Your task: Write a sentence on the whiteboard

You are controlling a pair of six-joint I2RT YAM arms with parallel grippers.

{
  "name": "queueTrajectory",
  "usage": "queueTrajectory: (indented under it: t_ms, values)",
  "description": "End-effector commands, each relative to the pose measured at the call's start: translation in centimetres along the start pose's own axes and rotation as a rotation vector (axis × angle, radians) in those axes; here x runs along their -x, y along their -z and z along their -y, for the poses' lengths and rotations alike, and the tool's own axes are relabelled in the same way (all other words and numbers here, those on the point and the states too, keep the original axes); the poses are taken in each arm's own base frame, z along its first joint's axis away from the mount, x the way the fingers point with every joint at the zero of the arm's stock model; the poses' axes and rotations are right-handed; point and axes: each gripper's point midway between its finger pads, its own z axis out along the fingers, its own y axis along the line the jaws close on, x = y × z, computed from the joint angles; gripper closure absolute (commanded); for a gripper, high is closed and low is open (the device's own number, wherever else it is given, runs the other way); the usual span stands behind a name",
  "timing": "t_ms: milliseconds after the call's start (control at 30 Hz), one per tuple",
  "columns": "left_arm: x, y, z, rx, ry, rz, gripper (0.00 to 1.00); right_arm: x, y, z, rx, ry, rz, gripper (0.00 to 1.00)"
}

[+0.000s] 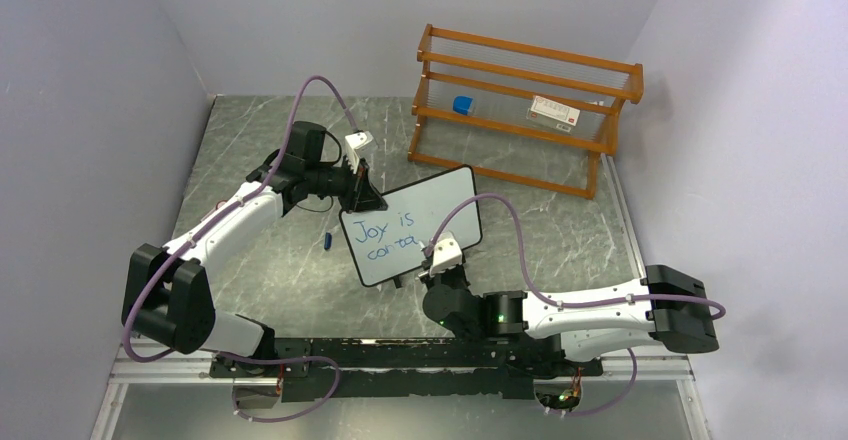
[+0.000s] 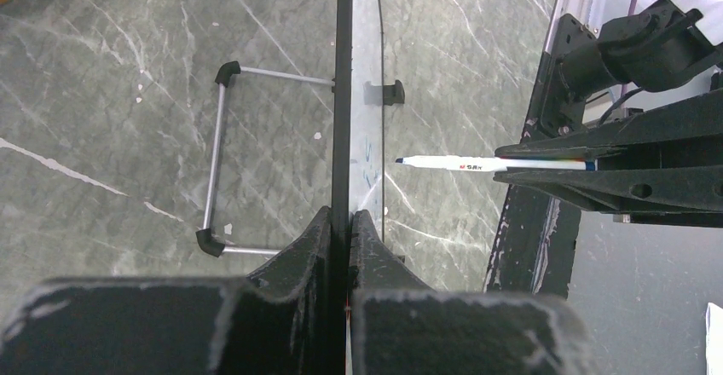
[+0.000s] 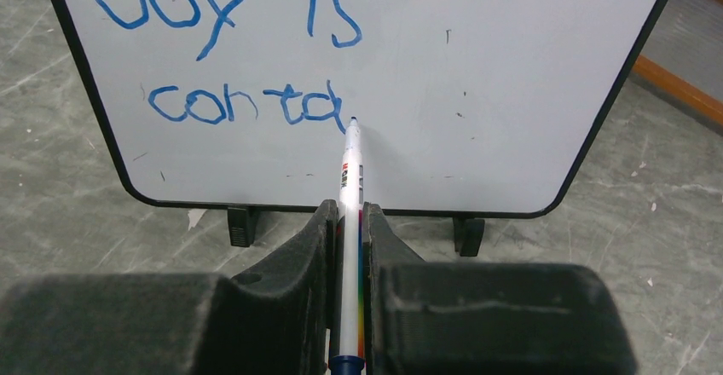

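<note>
The whiteboard (image 1: 440, 200) stands upright on the table, and its white face (image 3: 477, 68) fills the right wrist view. On it the sentence (image 3: 226, 60) reads "Joy is" over "conta" in blue. My left gripper (image 1: 362, 196) is shut on the board's black frame (image 2: 343, 94) at its upper left edge, its own jaws (image 2: 343, 222) pinching that edge. My right gripper (image 3: 349, 215) is shut on a white marker (image 3: 350, 166). The marker's tip sits just right of the last letter, and in the left wrist view the marker (image 2: 477, 164) ends a small gap from the face.
A blue marker cap (image 1: 327, 240) lies on the table left of the board. An orange wooden rack (image 1: 520, 150) stands at the back right, with a blue item (image 1: 462, 105) and a white box (image 1: 555, 111) in it. The board's wire stand (image 2: 217, 162) rests behind it.
</note>
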Motion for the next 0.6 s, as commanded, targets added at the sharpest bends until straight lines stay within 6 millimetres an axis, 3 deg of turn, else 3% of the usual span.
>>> queueTrajectory:
  t_ms: [0, 567]
  values:
    - [-2.50, -0.30, -3.11, 0.129, 0.005, -0.074, 0.95, 0.32, -0.12, 0.64, -0.032, -0.062, 0.027, 1.00]
    - [-2.61, -0.37, -3.14, 0.127, 0.012, -0.076, 0.95, 0.12, -0.56, 0.78, -0.040, -0.072, 0.025, 1.00]
